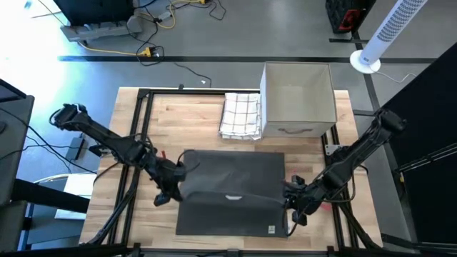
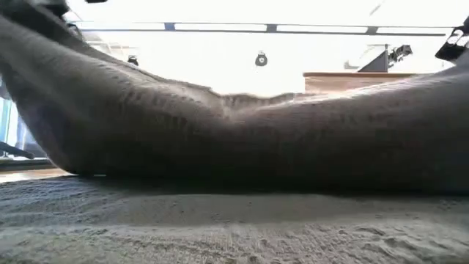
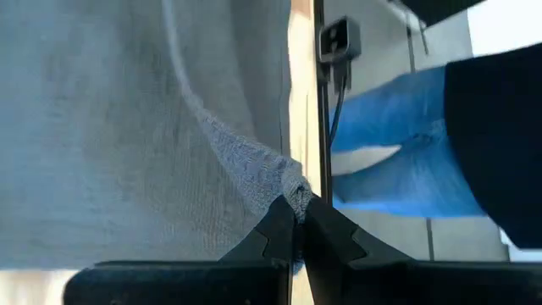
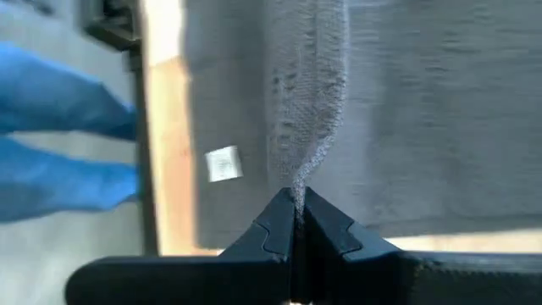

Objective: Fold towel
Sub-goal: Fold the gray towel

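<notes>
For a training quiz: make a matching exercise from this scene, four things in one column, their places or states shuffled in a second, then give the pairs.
Things:
1. grey towel
2. checked cloth
3. cardboard box
4. left gripper

Places or states:
A. folded, beside the box
B. far right part of the table
C. jaws shut on the towel's left edge
D. spread out, far edge being lifted

Pairs: 1-D, 2-A, 3-B, 4-C

- The towel (image 1: pixel 232 193) is spread on the surface (image 1: pixel 189 121), toward its front edge.
- A folded cloth (image 1: pixel 240 115) is placed behind the towel.
- A box (image 1: pixel 298 99) is set just right of that cloth.
</notes>
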You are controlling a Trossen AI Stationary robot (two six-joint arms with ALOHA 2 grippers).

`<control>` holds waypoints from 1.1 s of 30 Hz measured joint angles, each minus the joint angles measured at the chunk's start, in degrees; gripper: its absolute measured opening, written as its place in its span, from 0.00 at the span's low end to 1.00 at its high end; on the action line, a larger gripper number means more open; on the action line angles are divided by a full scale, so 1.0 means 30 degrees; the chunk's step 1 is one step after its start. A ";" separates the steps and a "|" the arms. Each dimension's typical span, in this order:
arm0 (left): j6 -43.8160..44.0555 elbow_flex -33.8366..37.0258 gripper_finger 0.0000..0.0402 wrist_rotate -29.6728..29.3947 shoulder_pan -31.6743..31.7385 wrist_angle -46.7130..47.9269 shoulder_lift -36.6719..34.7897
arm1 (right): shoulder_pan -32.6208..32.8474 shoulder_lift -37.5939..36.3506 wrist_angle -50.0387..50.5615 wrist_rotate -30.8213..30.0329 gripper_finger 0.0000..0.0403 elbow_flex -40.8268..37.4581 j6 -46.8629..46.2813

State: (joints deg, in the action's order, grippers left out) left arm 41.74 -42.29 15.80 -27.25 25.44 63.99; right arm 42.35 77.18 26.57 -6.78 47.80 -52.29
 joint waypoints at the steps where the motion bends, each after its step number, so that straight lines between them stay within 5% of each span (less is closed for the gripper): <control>1: 0.0118 0.0192 0.01 0.0148 -0.0211 -0.0041 0.0114 | 0.0000 0.0186 -0.0493 0.0477 0.00 0.0011 0.0334; 13: 0.1475 0.1247 0.01 0.2207 -0.1592 -0.3954 0.2910 | -0.0248 0.3403 -0.4491 0.4612 0.00 0.0012 0.2076; 21: 0.1544 0.1253 0.02 0.2528 -0.2239 -0.4545 0.4507 | -0.0248 0.4323 -0.4864 0.4969 0.01 0.0041 0.1850; 33: 0.3387 0.1241 0.24 0.3204 -0.2681 -0.5645 0.5000 | -0.0248 0.4236 -0.2888 0.6437 0.26 0.0041 0.1446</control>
State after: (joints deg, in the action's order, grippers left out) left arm 51.90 -38.57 25.41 -35.30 8.50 78.99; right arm 41.60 89.89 17.90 12.53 47.92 -47.95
